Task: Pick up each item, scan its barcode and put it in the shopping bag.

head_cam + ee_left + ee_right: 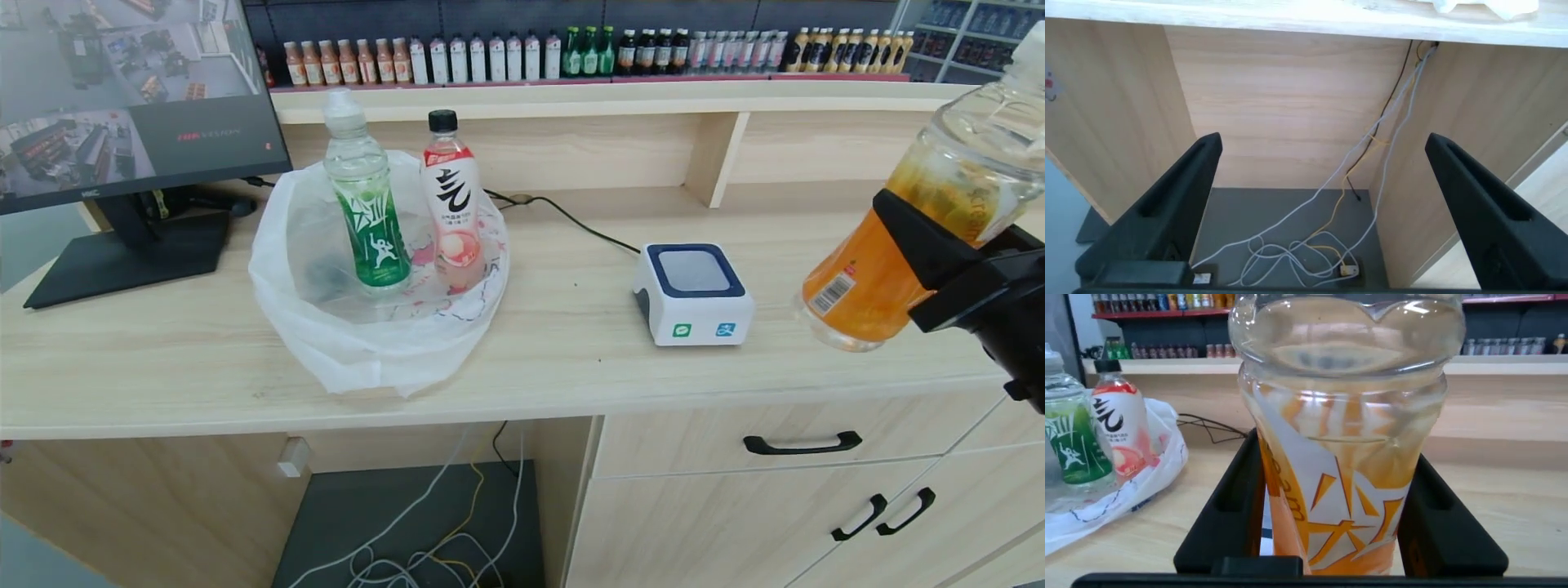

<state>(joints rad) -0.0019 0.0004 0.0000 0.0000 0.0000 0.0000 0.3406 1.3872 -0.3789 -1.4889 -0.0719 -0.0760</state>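
Scan step in hand, by judgement. Orange bottle [890, 245] tilted, aloft over counter [555, 351] to right of scanner [692, 292], clamped in right pincer [939, 237]. Left pincer [1323, 143] gaping wide, empty, below counter. Green bottle [367, 204], pink bottle [453, 204] upright in shopping bag [326, 351]. Next, likely: turn barcode toward scanner window, then bag.

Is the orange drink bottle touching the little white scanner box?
Apart. The head view shows a strip of bare counter between the tilted orange drink bottle and the scanner.
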